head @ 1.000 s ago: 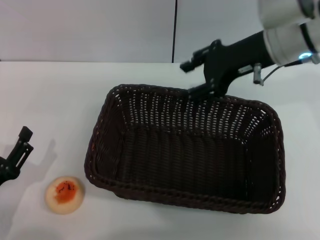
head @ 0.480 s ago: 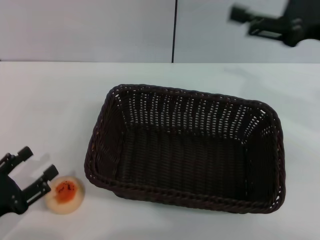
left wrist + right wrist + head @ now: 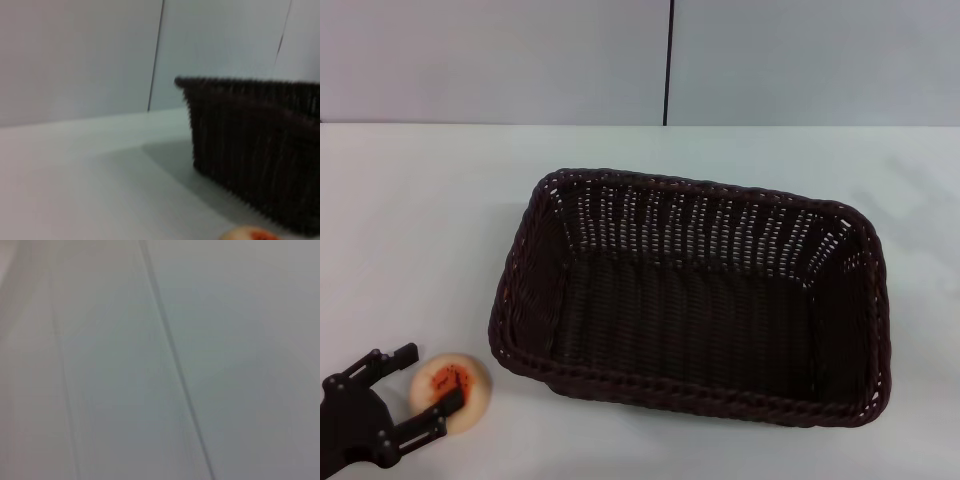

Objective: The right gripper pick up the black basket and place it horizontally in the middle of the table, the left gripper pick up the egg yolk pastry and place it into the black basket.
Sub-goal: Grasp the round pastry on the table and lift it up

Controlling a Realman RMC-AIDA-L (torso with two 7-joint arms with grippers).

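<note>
End effector (image 3: 417, 385) only overhead, one fingertip over pastry (image 3: 449, 388)

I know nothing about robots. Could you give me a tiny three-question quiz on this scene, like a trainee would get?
1. True or false: the egg yolk pastry already lies inside the black basket.
2. Which claw shows in the head view? A) left B) right C) both
3. Fill in: the left claw is open, with one finger over the ____.

Key:
1. False. It sits on the table, apart from the basket's near left corner.
2. A. The right claw is out of sight.
3. Pastry.
</note>
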